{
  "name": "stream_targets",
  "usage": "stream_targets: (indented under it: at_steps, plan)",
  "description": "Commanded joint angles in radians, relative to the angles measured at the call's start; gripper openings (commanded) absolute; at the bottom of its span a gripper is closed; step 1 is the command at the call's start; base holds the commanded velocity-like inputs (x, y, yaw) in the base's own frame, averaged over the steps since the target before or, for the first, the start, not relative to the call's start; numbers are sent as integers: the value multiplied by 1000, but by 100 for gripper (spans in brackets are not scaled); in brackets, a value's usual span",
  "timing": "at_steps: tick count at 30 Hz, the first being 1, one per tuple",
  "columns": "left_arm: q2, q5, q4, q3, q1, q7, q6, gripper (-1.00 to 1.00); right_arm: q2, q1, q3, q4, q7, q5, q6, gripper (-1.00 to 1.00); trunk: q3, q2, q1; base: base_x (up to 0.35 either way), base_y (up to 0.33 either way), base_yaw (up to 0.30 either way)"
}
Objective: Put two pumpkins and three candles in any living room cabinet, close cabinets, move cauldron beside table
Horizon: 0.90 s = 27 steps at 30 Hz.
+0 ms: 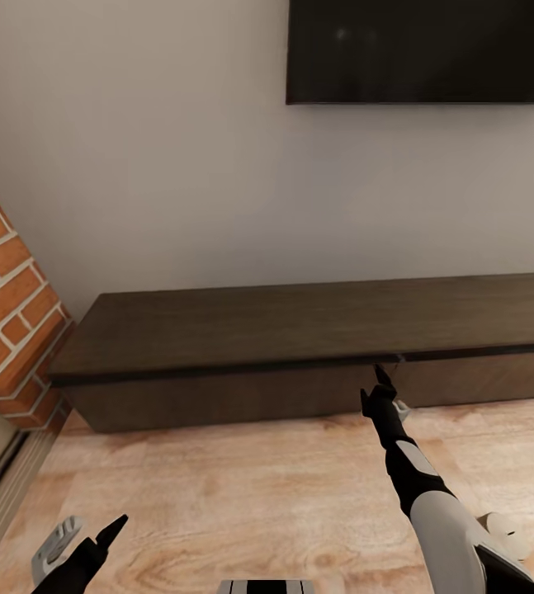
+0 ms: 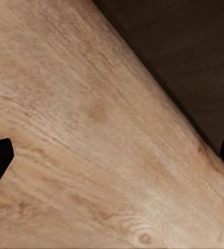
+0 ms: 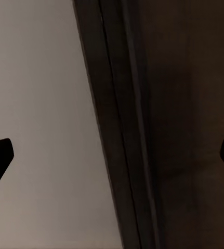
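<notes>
The long dark cabinet [image 1: 316, 330] is sitting against the wall under a black screen [image 1: 425, 49], both drawer fronts flush and shut. The right end effector [image 1: 382, 381] is reaching up at the seam between the drawers, fingers spread apart. The left end effector [image 1: 85, 540] is hanging low over the wooden floor [image 1: 233, 487], fingers apart too. A brick column [image 1: 7, 305] is standing beside the cabinet's end.

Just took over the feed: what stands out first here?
The long dark cabinet runs along the wall with its fronts shut, and the right gripper reaches to its top front edge near the seam. A black screen hangs above; brick stands at the left.
</notes>
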Motion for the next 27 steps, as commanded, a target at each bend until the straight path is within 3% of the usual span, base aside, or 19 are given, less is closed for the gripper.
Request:
stream_targets:
  at_steps: [1, 5, 12, 21, 27]
  plan:
    - [2, 4, 0, 2, 0, -3, 6, 100, 0, -1, -4, 0, 2, -11, 10, 100, -1, 0, 0, 134, 0, 0]
    - [2, 16, -1, 11, -1, -4, 7, 100, 0, -1, -4, 1, 2, -13, 10, 100, -1, 0, 0, 79, 0, 0]
    - [0, 85, -2, 31, -1, -1, 9, 100, 0, -1, -4, 1, 2, -13, 11, 100, -8, -1, 1, 19, 0, 0]
    - [0, 99, -3, 34, -3, 3, 18, 100, 0, -1, -4, 1, 4, -14, 11, 100, -43, -3, 5, 2, 0, 0]
    - [1, 100, -4, 33, -2, -3, 17, 100, 0, -1, -4, 1, 52, -15, 10, 100, -43, -3, 5, 0, 0, 0]
